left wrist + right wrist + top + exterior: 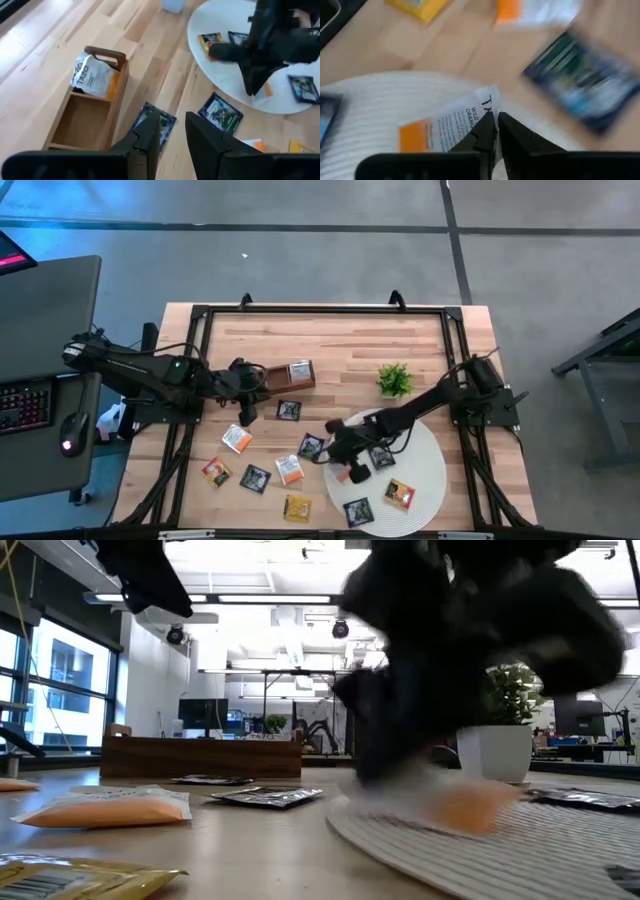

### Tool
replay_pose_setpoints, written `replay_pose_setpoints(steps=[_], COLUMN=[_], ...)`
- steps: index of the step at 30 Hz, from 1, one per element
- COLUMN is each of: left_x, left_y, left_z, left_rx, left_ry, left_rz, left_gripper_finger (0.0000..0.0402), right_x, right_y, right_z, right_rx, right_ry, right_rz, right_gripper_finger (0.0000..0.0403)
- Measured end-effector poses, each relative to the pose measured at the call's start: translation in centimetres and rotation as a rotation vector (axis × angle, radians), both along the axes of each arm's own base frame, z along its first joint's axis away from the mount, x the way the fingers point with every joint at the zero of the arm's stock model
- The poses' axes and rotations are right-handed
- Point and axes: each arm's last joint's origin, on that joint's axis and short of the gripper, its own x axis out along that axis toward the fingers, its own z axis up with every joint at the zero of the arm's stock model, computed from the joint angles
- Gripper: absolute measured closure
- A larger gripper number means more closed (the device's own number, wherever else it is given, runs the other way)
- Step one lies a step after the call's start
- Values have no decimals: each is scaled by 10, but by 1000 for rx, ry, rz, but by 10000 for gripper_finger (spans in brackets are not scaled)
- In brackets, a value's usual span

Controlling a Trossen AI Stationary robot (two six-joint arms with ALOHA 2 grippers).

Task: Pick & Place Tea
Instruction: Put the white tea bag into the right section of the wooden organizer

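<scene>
Small square tea packets lie flat on the wooden table: black ones (289, 410) (311, 446), white-and-orange ones (237, 439) (289, 469), a yellow one (297, 507) and a red-green one (216, 472). Three more rest on the round white mat (425, 465). One white-and-orange packet (299, 370) leans in the brown divided tray (275, 378). My left gripper (243, 412) (172, 127) hovers only slightly open just left of the black packet (152, 120). My right gripper (345, 457) (496, 125) is at the mat's left edge, shut on a white-and-orange packet (357, 473). My right gripper pinches the white-and-orange packet by its white printed edge (482, 107) between the two fingertips, coming slanting down from the table's right. The packet's orange end (415, 137) reaches out over the mat (560, 850); whether it is lifted clear, the blur hides.
A small green plant in a white pot (395, 380) stands on the table behind the mat. The black frame rails (320, 310) run round the table's edges. A desk with keyboard and mouse (40, 405) stands left of the table.
</scene>
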Motion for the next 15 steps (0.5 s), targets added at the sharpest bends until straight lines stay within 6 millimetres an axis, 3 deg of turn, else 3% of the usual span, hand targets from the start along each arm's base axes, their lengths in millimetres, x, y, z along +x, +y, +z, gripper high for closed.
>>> replay_pose_setpoints(steps=[2,5,8,10,15], left_x=[2,8,11,13,18], left_y=[-2,-7,-11,-13,-16], left_z=[2,2,3,4,-3], left_rx=[-6,-15,-20,-24,-16], left_ry=[-30,-59,-90,-105,-69], left_rz=[9,7,-12,-18,-25], left_gripper_finger=[312,312,312,312,312], right_x=[6,17,27,31,38], right_y=[-12,-38,-70,-94,-141], right_z=[22,47,64,69,52], right_rx=[-163,-402,-508,-500,-431], right_ry=[-154,-382,-532,-559,-522], right_rz=[-118,-460,-708,-716,-726], right_gripper_finger=[391,397,391,397,399])
